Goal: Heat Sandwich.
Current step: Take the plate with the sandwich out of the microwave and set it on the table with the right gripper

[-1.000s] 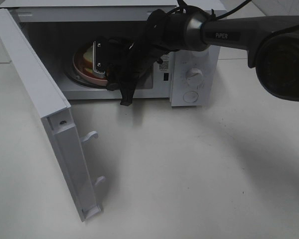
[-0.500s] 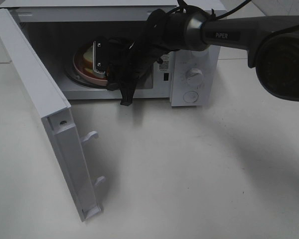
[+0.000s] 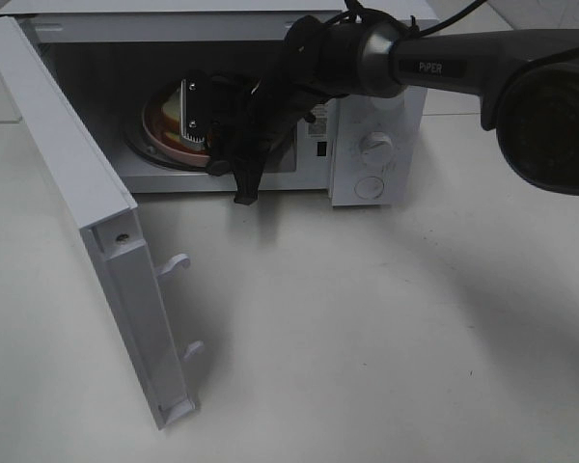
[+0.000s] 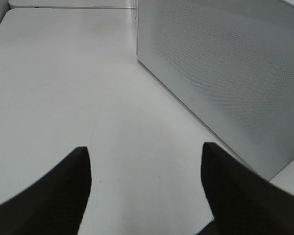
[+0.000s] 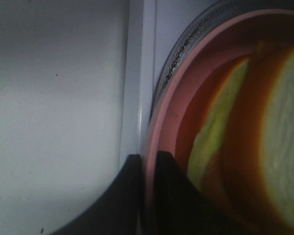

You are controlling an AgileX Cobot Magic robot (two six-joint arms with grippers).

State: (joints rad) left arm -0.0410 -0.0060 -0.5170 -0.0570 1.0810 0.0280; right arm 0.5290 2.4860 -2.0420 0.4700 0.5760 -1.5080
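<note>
The sandwich [image 3: 187, 113] lies on a round pink plate [image 3: 158, 132] inside the open white microwave [image 3: 376, 145], on its glass turntable. My right gripper [image 3: 210, 145] reaches into the cavity and is shut on the plate's near rim. In the right wrist view the gripper [image 5: 148, 171] pinches the pink rim [image 5: 161, 122] between its two dark fingers, and the sandwich [image 5: 284, 122] shows white bread with a yellow-green filling. My left gripper [image 4: 146, 191] is open and empty over the bare table, beside the microwave's outer wall [image 4: 225, 73]. It does not show in the exterior view.
The microwave door [image 3: 87, 222] stands swung open to the left, its latch hooks pointing into the table space. The control panel with two round knobs [image 3: 374, 147] is on the right. The right arm [image 3: 463, 63] crosses above the panel. The white table [image 3: 367, 328] lies in front.
</note>
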